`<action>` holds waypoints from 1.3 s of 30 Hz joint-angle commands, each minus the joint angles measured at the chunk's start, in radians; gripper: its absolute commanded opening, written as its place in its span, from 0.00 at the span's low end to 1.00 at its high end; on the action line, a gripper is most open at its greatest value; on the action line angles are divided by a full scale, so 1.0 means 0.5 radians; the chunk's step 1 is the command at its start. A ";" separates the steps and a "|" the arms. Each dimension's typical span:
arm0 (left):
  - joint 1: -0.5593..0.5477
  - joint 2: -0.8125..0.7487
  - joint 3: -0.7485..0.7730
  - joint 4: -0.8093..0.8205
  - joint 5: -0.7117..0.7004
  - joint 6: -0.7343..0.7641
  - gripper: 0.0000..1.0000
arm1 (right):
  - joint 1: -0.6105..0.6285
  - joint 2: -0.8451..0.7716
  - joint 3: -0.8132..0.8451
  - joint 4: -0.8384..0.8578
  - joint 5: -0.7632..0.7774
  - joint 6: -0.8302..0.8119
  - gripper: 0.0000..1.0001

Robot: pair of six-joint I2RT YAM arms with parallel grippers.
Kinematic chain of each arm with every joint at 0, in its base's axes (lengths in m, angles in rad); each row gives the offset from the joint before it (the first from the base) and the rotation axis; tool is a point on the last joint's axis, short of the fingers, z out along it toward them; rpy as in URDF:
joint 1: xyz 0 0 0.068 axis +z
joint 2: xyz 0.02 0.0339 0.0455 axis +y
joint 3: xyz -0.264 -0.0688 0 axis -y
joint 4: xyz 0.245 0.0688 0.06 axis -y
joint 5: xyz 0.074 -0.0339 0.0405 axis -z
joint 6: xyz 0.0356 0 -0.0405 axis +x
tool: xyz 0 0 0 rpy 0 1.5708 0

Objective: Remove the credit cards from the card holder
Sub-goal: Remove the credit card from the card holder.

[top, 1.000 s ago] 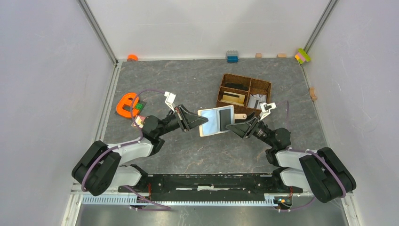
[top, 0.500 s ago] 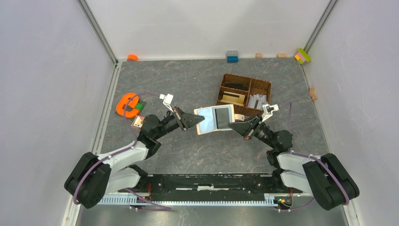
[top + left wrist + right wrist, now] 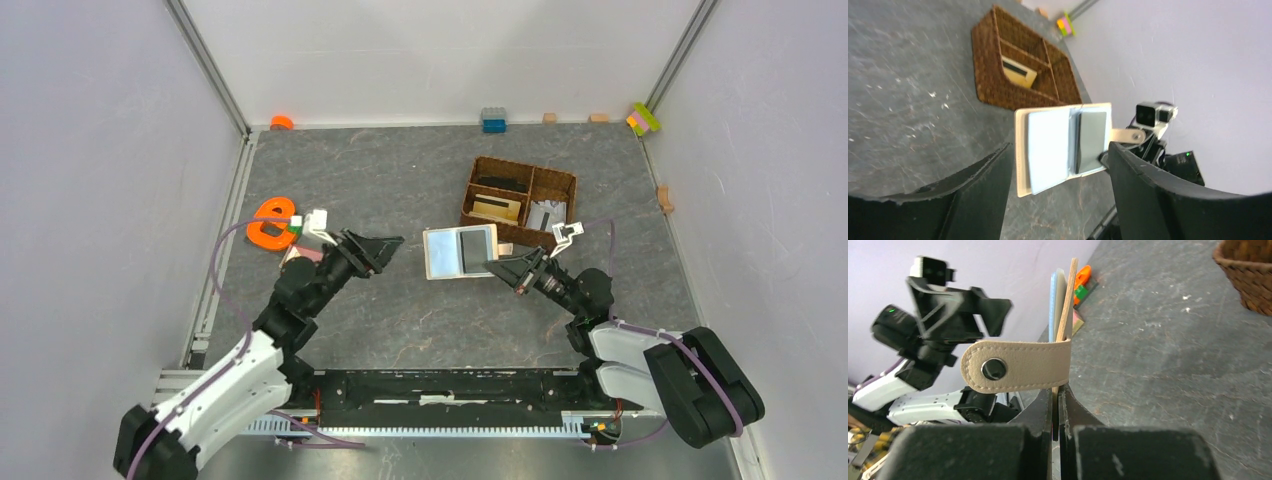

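Grip: right fingers (image 3: 1040,410) pinched shut on the right edge of the small beige-tan folding card holder (image 3: 445,253), right under its snap tab (image 3: 1018,366), which sticks out sideways past them. Card holder is up off the dark grey stone-look table (image 3: 400,180) and spread open, inside facing the top camera. Pale blue-grey clear sleeve (image 3: 1048,145) on its left half, darker grey sleeve (image 3: 1092,140) on its right. Edge-on from the right wrist: beige cover plus pale blue leaves. Cannot tell whether credit cards sit in the sleeves.

Left fingers (image 3: 980,187) spread open, holding nothing, tips pointed at the card holder's left edge, near it but apart.

Small pinkish flat piece (image 3: 299,256) on the table by the left arm, partly hidden, cannot tell what it is. Orange letter-shaped toy (image 3: 266,226) with a green block (image 3: 292,228) against it, at the table's left side.

Brown wicker compartment basket (image 3: 520,166) on the table near and behind the card holder:
- front-left compartment: cream flat item with dark strip (image 3: 497,208)
- rear-left compartment: dark item (image 3: 500,183)
- right-hand part: greyish pieces (image 3: 546,214)

Along the back wall: small orange piece (image 3: 282,122), blue-and-grey block (image 3: 493,120), two tan blocks (image 3: 549,117), multicolour block stack (image 3: 643,118) in the right corner. Another tan piece (image 3: 664,198) by the right wall.
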 commanded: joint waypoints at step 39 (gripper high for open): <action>-0.116 0.854 0.086 0.933 0.742 -0.185 0.41 | 0.073 0.057 0.037 0.216 -0.097 0.111 0.00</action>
